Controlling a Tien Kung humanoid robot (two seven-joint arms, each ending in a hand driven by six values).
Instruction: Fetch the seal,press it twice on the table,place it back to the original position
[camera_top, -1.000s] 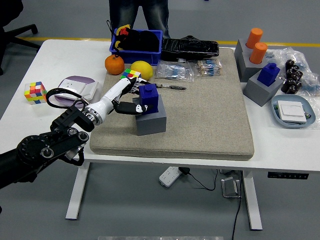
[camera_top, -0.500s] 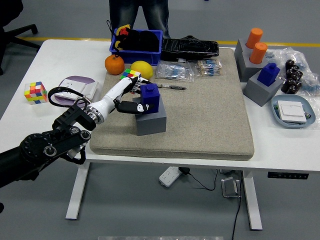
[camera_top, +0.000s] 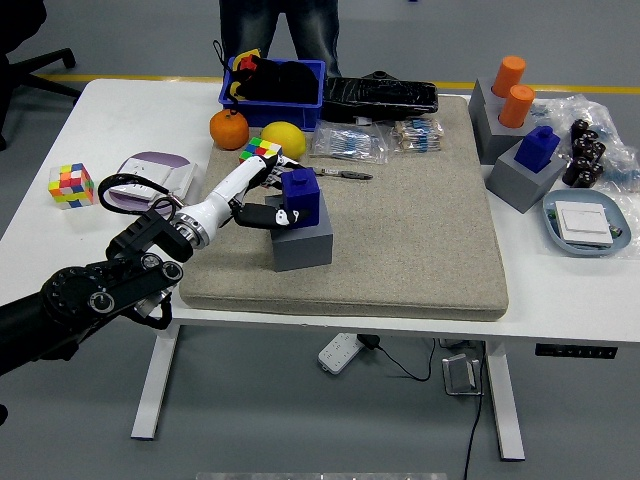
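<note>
Blue seal (camera_top: 300, 194) within left hand (camera_top: 258, 195) fingers, atop grey holder (camera_top: 303, 240).

floor: grey (camera_top: 560, 420) | yellow line (camera_top: 130, 77) | furniture: white table (camera_top: 560, 300)

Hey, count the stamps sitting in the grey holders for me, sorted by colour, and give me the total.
Blue stamps: 2, in the left hand, and
Orange stamps: 2
Total: 4
</note>
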